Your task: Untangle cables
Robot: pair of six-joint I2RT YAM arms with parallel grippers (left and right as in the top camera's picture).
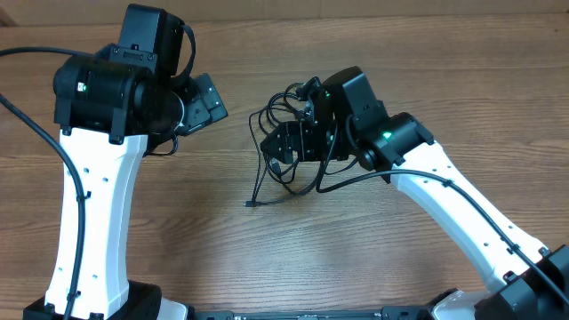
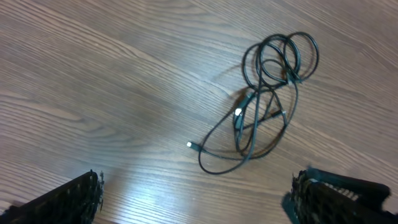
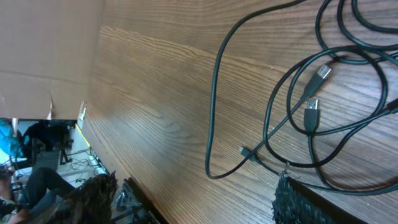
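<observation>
The cables (image 1: 283, 98) lie as one tangle of thin black cords at the table's middle, and one loose strand ends in a small plug (image 1: 252, 204) nearer the front. My right gripper (image 1: 289, 144) hangs right over the tangle. In the right wrist view it (image 3: 193, 205) is open, and its right finger (image 3: 305, 205) stands against the edge of the cords (image 3: 213, 106), close to two silver plugs (image 3: 322, 72). My left gripper (image 1: 207, 102) hovers to the left of the tangle. It (image 2: 196, 199) is wide open and empty, with the cables (image 2: 238, 116) ahead of it.
The wooden table (image 1: 400, 53) carries nothing else. Its edge (image 3: 93, 112) shows at the left of the right wrist view, with a room and clutter beyond. Thicker black wires fixed to the arms run along both white links.
</observation>
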